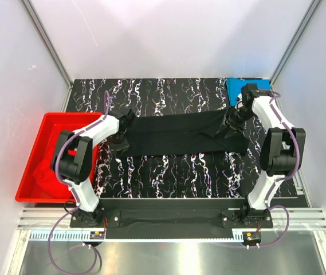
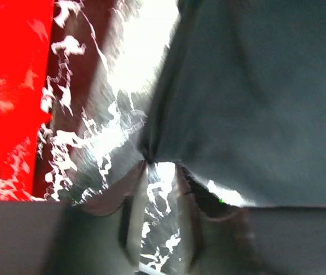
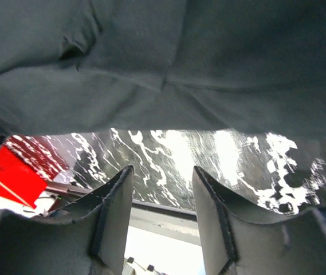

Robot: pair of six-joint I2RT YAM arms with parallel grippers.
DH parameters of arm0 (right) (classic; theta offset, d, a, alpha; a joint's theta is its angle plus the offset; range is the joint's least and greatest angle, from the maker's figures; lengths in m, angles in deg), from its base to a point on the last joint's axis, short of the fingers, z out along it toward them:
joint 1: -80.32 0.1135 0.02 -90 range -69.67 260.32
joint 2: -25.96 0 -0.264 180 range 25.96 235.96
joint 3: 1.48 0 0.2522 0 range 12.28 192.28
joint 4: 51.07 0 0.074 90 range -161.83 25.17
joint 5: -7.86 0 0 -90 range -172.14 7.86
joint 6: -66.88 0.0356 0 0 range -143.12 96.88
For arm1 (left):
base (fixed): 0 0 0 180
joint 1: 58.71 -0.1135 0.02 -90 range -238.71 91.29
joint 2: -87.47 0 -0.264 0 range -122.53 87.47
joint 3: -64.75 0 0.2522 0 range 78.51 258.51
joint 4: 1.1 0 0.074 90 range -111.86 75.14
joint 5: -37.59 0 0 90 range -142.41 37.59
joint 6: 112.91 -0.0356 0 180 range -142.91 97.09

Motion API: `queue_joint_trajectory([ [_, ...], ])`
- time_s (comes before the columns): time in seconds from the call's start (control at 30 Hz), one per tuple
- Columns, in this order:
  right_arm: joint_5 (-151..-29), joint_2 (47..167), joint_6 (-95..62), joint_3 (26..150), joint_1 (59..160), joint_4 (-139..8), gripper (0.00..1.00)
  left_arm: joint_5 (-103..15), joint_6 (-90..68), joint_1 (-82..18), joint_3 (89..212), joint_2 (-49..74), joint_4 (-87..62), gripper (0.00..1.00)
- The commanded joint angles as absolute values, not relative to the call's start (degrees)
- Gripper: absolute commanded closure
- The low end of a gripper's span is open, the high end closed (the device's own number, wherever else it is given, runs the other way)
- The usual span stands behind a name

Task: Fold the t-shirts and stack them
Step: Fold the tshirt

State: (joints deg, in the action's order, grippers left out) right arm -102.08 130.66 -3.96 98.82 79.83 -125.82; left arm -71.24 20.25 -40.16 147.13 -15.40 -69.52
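A black t-shirt (image 1: 180, 133) lies stretched in a long band across the middle of the marbled table. My left gripper (image 1: 125, 127) is at its left end. In the left wrist view the gripper (image 2: 161, 167) is open, with table showing between the fingers and a corner of the black shirt (image 2: 248, 97) just at the tips. My right gripper (image 1: 232, 120) is over the shirt's right end. In the right wrist view it (image 3: 163, 169) is open and empty, with the black shirt (image 3: 168, 63) just beyond the tips. A folded blue t-shirt (image 1: 238, 88) lies at the back right. Red fabric (image 1: 39, 172) lies in the tub.
A rigid red plastic tub (image 1: 28, 150) stands off the table's left edge, next to the left arm; it also shows in the left wrist view (image 2: 11, 97) and the right wrist view (image 3: 8, 172). White walls close in the back and sides. A black rail (image 1: 168, 207) runs along the near edge.
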Motion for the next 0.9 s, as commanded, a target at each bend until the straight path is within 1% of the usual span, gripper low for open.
queue_joint_trajectory([
  [0.0, -108.2, 133.2, -2.4, 99.2, 80.0, -120.6, 0.46, -72.8, 20.1, -39.6, 147.2, -9.3, -70.1, 0.61],
  [0.07, -110.8, 135.4, -0.7, 99.1, 80.0, -117.9, 0.46, -73.9, 18.7, -39.6, 147.6, -7.7, -70.6, 0.52],
  [0.17, -110.4, 139.0, -0.5, 100.3, 80.0, -116.7, 0.45, -75.3, 17.6, -39.5, 148.8, -6.1, -72.0, 0.49],
  [0.23, -110.2, 139.9, -0.6, 100.5, 80.0, -115.6, 0.43, -75.6, 17.2, -39.5, 149.0, -4.2, -72.3, 0.49],
  [0.33, -109.4, 141.8, -0.4, 101.0, 80.0, -114.3, 0.36, -74.3, 14.8, -39.1, 148.1, -0.9, -71.3, 0.50],
  [0.57, -110.9, 147.3, 2.5, 103.6, 80.0, -110.9, 0.37, -73.2, 13.5, -38.8, 145.1, 4.1, -71.6, 0.52],
  [0.67, -112.5, 150.2, 3.7, 107.9, 80.0, -110.4, 0.38, -74.0, 13.3, -38.8, 144.7, 5.6, -71.9, 0.52],
  [0.87, -118.9, 158.0, 9.7, 123.9, 82.0, -107.2, 0.38, -73.3, 12.9, -38.7, 142.8, 6.5, -70.4, 0.53],
])
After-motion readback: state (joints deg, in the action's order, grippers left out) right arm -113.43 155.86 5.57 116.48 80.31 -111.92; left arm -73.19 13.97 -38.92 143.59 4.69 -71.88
